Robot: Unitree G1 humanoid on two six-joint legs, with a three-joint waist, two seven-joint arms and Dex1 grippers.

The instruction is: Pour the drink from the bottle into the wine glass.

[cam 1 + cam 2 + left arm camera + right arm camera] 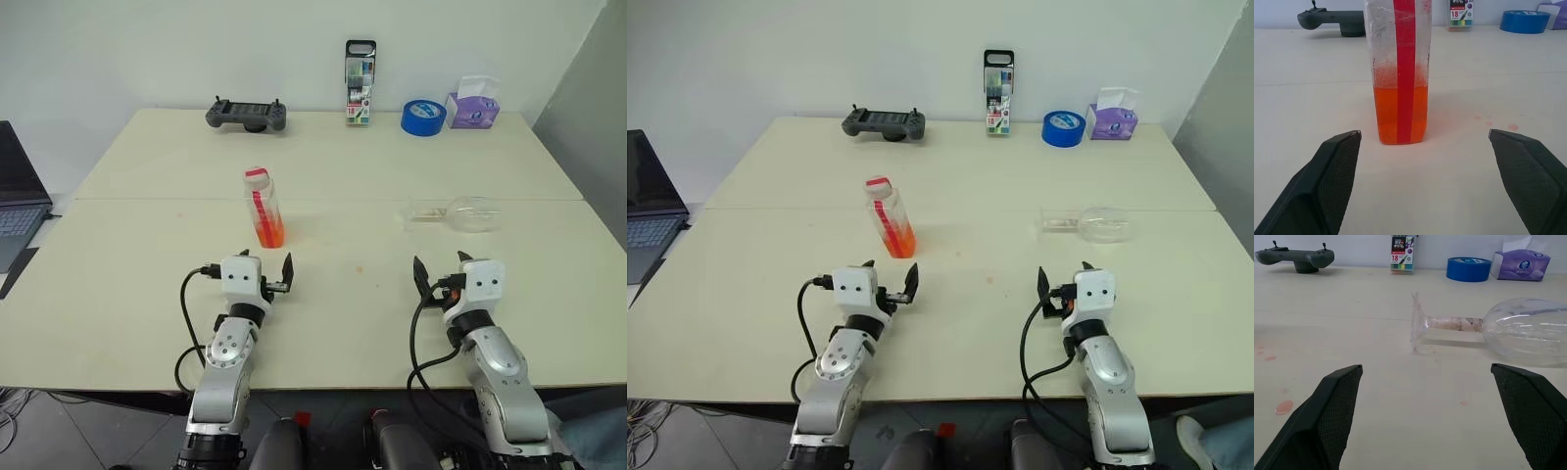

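We take the bottle (264, 207) as our landmark; it stands upright on the pale table (147, 284) with its red cap on, the orange-red drink (1399, 115) filling roughly its lower third; a plain red strip runs down its side. The wine glass (468, 213) lies on its side well to the right of the bottle, its foot turned toward the bottle and its bowl away; its stem looks stained inside. Just on the near side of the bottle we see the left gripper (265, 277), its fingers (1327, 171) spread wide and holding nothing, the bottle standing apart from them; the right gripper (443, 272) sits off to the bottle's right, on the near side of the glass, its fingers (1327, 406) likewise wide and empty. A few small orange spots mark the table to the right of the bottle. Beyond the bottle, along the far edge, stand a dark controller (246, 115), a pack of markers (360, 83), a blue tape roll (423, 117) and a purple tissue box (473, 108); a laptop (20, 201) lies far to the bottle's left.
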